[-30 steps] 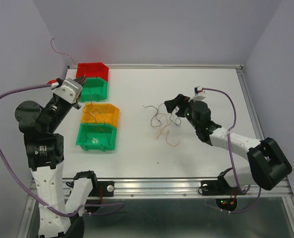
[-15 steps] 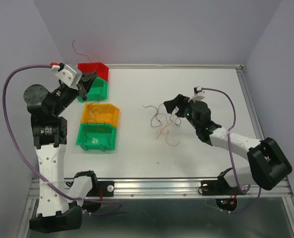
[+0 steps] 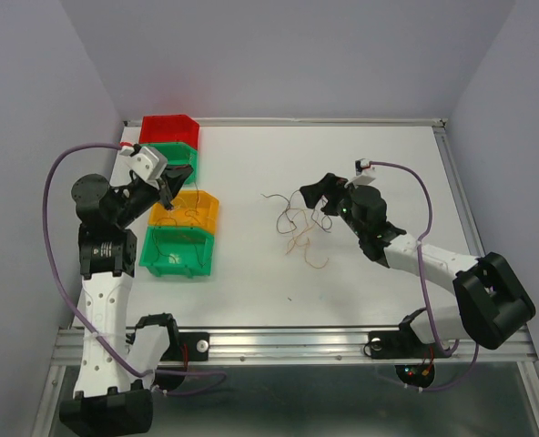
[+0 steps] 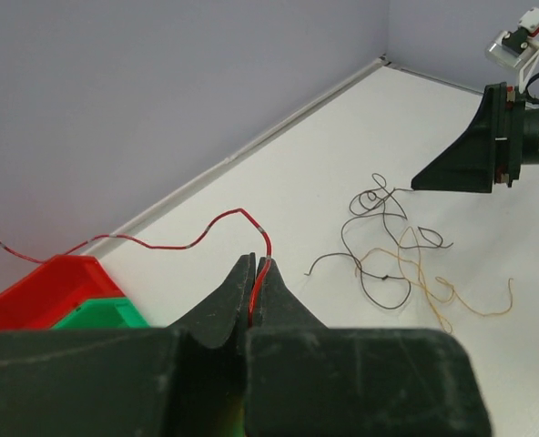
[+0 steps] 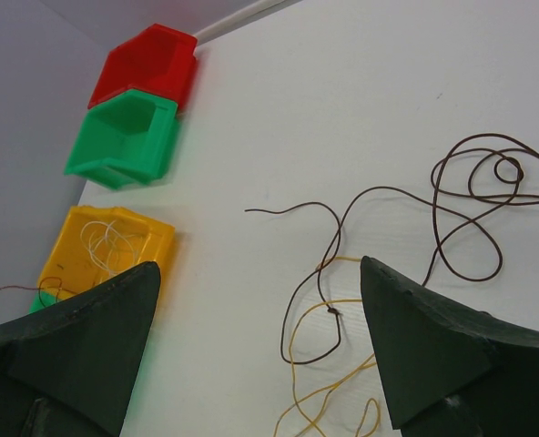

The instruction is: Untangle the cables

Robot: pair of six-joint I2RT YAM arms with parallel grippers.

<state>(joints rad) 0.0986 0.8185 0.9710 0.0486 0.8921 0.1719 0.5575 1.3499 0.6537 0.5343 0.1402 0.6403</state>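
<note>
**Item 1. My left pincer (image 4: 256, 289).** Jaws are pressed together on a hair-thin red wire strand (image 4: 222, 217). The strand rises from the tips and arches off to the left in the air.

**Item 2. My left arm.** It is folded upright and the wrist is raised. The pincer hangs above the seam between the upper green plastic bin (image 3: 177, 160) and the orange plastic bin (image 3: 189, 211). The orange bin holds whitish strands. The red plastic bin (image 3: 169, 127) lies beyond, at the far end of the row.

**Item 3. My right pincer (image 3: 320, 195).** Jaws are wide and hold nothing. The arm reaches low across the white desk (image 3: 361, 273), with the pincer just beside the tangle.

**Item 4. The tangle of thin brown and yellow-orange wires (image 3: 297, 226).** It lies loose on the desk at mid-table, well apart from the bins.

**Step in hand, as I judge it.** One red strand is free of the bunch and is being taken to a bin.

**Next move.** Bring the strand over its bin (I guess the red one, by colour) and lower it. Then part the jaws so the curly wire drops inside rather than clinging or draping over the rim.
</note>
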